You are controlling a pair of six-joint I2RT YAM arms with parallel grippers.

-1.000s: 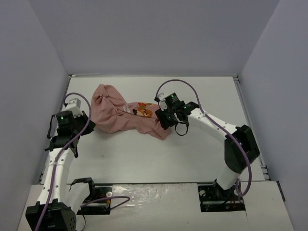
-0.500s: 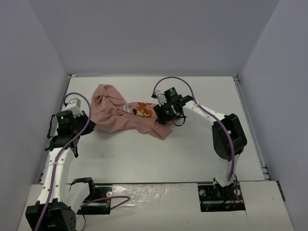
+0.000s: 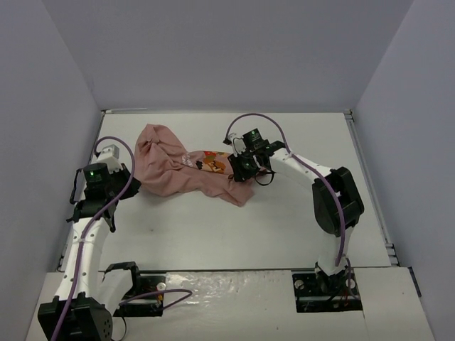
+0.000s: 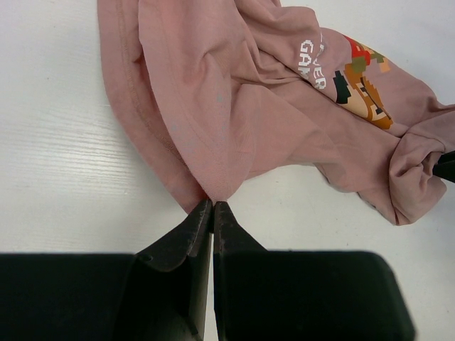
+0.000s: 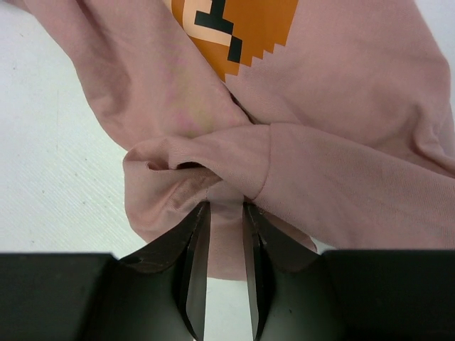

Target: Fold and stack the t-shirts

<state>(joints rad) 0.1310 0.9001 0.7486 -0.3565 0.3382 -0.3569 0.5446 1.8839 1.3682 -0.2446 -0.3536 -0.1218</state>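
The t-shirt [image 3: 178, 167] lies crumpled on the table [image 3: 284, 227], left of centre, with its graphic [image 3: 212, 163] partly showing. The left gripper [image 4: 212, 207] is pinched tight on a point of the hem. The right gripper [image 5: 226, 207] is nearly closed on a bunched fold below the graphic (several layers, it seems). Pulling apart from here, the thin left pinch could slip free, or the right could drag twisted layers and leave the shirt unspread.

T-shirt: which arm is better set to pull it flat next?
Right, probably: the right claw has a t-shirt fold between its fingers; the left claw pinches just an edge tip.
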